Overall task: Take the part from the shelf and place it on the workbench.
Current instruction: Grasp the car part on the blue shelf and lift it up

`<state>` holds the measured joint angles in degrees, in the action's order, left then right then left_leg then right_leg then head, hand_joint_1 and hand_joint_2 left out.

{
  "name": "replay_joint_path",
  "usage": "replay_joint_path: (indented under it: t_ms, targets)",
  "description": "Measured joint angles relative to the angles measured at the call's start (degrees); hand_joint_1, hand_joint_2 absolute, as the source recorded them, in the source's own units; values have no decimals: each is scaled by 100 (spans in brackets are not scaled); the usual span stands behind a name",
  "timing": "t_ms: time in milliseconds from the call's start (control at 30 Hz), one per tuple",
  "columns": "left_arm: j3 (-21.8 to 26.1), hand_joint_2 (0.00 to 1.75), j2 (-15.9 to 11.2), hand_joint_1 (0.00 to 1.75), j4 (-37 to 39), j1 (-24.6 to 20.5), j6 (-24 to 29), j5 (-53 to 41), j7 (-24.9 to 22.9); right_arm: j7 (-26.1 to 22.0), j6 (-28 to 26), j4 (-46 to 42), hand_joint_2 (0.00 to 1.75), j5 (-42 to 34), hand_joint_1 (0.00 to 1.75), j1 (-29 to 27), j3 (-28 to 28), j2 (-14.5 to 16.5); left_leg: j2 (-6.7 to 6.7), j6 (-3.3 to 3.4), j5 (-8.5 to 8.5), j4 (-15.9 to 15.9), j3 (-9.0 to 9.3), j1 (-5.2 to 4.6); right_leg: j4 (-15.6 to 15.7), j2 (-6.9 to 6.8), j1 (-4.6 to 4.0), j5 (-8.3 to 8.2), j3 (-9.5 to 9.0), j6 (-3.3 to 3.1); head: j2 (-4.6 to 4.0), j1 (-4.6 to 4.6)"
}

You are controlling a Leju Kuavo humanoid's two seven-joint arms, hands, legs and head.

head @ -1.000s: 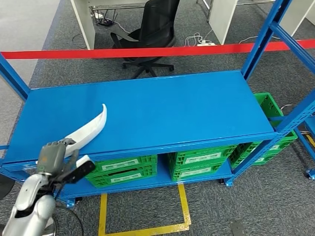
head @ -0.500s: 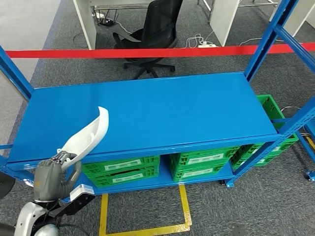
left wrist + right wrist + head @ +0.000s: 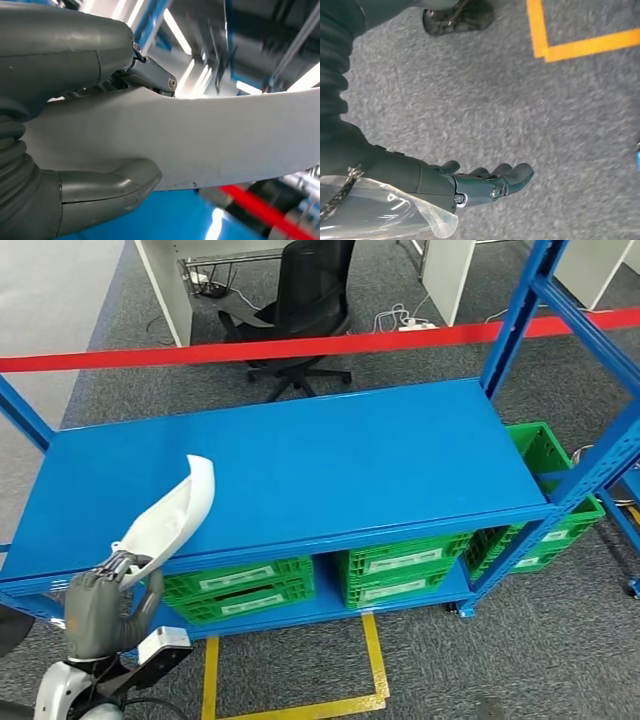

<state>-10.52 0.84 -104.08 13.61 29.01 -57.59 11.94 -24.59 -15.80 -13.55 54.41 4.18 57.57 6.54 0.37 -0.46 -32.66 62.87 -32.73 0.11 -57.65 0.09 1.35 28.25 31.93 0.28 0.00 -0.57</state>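
Observation:
The part is a long, curved white plastic piece [image 3: 170, 515], lifted clear of the blue shelf top [image 3: 324, 455] at its front left edge and pointing up and away. My left hand [image 3: 102, 605] grips the part's near end from below. The left wrist view shows the thumb [image 3: 109, 192] under the white part [image 3: 211, 135] and fingers [image 3: 149, 75] over it. My right hand [image 3: 478, 185] hangs by my side above grey carpet, fingers stretched out and holding nothing.
Green crates [image 3: 241, 585] fill the lower shelf. Blue uprights [image 3: 521, 305] rise at the right. A red tape barrier [image 3: 302, 345] runs behind the shelf, with a black office chair [image 3: 302, 305] beyond it. Yellow floor lines [image 3: 294, 680] mark the carpet in front.
My left hand has drawn back and down toward me with the white part, which has come off the shelf top and tilted up. The camera has shifted slightly.

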Motion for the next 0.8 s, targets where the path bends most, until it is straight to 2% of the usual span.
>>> replay_joint_path:
  t_ms: [67, 100, 133, 167, 233, 300, 333, 400, 433, 467, 500, 567, 600, 633, 667, 700, 733, 767, 800]
  targets:
    - [-50, 175, 37, 175, -17, 91, 215, 23, 67, 50, 81, 0, 175, 34, 0, -24, 2, -7, -1, -32, -397, 742, -269, 21, -2, -2, -15, -25, 47, -43, 0, -8]
    - [-78, 175, 55, 175, -18, 142, 324, 62, 114, 60, 158, 0, 175, 41, 0, -39, 3, -8, -1, -33, -473, 985, -340, 26, -5, -2, -27, -38, 70, -57, 0, -8]
    - [-106, 175, 72, 175, -18, 187, 440, 121, 172, 66, 253, 0, 175, 41, 0, -55, 3, -9, -1, -22, -435, 1039, -323, 27, -9, 1, -39, -52, 92, -65, 0, -8]
    - [-136, 175, 92, 175, -18, 221, 555, 194, 235, 67, 352, 1, 175, 37, 0, -70, 5, -9, -2, 1, -292, 866, -200, 24, -13, 5, -51, -66, 108, -70, 0, -9]
    - [-193, 175, 134, 175, -17, 261, 746, 345, 361, 73, 524, 9, 175, 42, 0, -94, 7, -4, -18, 92, 56, 102, 239, 1, -19, 13, -70, -95, 126, -59, 0, -6]
    - [-236, 175, 208, 175, -15, 332, 903, 551, 599, 142, 665, 25, 175, 97, 0, -105, 8, 2, -40, 163, 208, -493, 553, -35, -19, 21, -74, -142, 147, -11, 0, -3]
    - [-246, 175, 264, 175, -12, 385, 973, 662, 766, 189, 715, 33, 175, 130, 0, -116, 7, 5, -48, 177, 206, -603, 598, -52, -17, 20, -69, -172, 162, 24, 0, -4]
    - [-248, 175, 390, 175, -7, 491, 1056, 822, 1071, 259, 766, 42, 175, 183, 0, -153, 7, 5, -43, 189, 257, -660, 570, -51, -13, 18, -59, -212, 189, 102, 0, -3]
    - [-248, 175, 447, 175, -3, 526, 1069, 862, 1158, 273, 775, 46, 175, 195, 0, -174, 6, 5, -34, 207, 300, -688, 544, -39, -43, 13, -58, -159, 225, 135, 0, -1]
    - [-247, 175, 500, 175, 0, 551, 1076, 892, 1212, 285, 782, 50, 175, 205, 0, -192, 5, 5, -24, 235, 353, -712, 501, -24, -168, 10, -58, -6, 287, 163, 0, 15]
    - [-244, 175, 547, 175, 6, 573, 1083, 921, 1245, 291, 785, 54, 175, 213, 0, -203, 4, 5, -12, 262, 408, -730, 448, -13, -403, 8, -56, 228, 377, 187, 0, 27]
    - [-236, 175, 606, 175, 27, 607, 1091, 959, 1268, 298, 790, 58, 175, 218, 0, -214, 2, 7, 8, 298, 498, -721, 315, -30, -1110, 6, -52, 732, 586, 229, 0, 52]
    - [-231, 175, 621, 175, 40, 622, 1093, 970, 1271, 298, 791, 59, 175, 220, 0, -218, 1, 7, 17, 301, 542, -713, 249, -39, -1411, 5, -50, 841, 640, 246, 0, 54]
    - [-227, 175, 633, 175, 53, 631, 1093, 973, 1272, 299, 791, 59, 175, 218, 0, -221, 1, 7, 24, 299, 585, -700, 182, -45, -1562, 4, -50, 818, 623, 256, 0, 54]
    - [-222, 175, 644, 175, 65, 637, 1094, 975, 1272, 299, 791, 59, 175, 218, 0, -224, 1, 5, 26, 292, 625, -681, 115, -47, -1512, 3, -50, 683, 508, 260, 0, 56]
    - [-217, 175, 655, 175, 76, 641, 1094, 976, 1272, 300, 790, 59, 175, 218, 0, -225, 1, 5, 28, 280, 658, -656, 52, -47, -1264, -1, -50, 500, 294, 256, 0, 55]
    - [-211, 175, 665, 175, 83, 644, 1094, 977, 1272, 300, 790, 59, 175, 218, 0, -222, 1, 4, 29, 262, 685, -624, -2, -48, -869, -7, -50, 376, 11, 247, 0, 56]
    - [-204, 175, 675, 175, 87, 646, 1095, 977, 1272, 300, 791, 59, 175, 218, 0, -216, 1, 4, 29, 240, 706, -585, -49, -57, -450, -10, -54, 324, -280, 234, 0, 55]
    - [-198, 175, 684, 175, 90, 647, 1097, 977, 1272, 299, 791, 60, 175, 219, 0, -210, 1, 4, 31, 212, 731, -552, -84, -66, -119, -11, -58, 341, -487, 215, 0, 53]
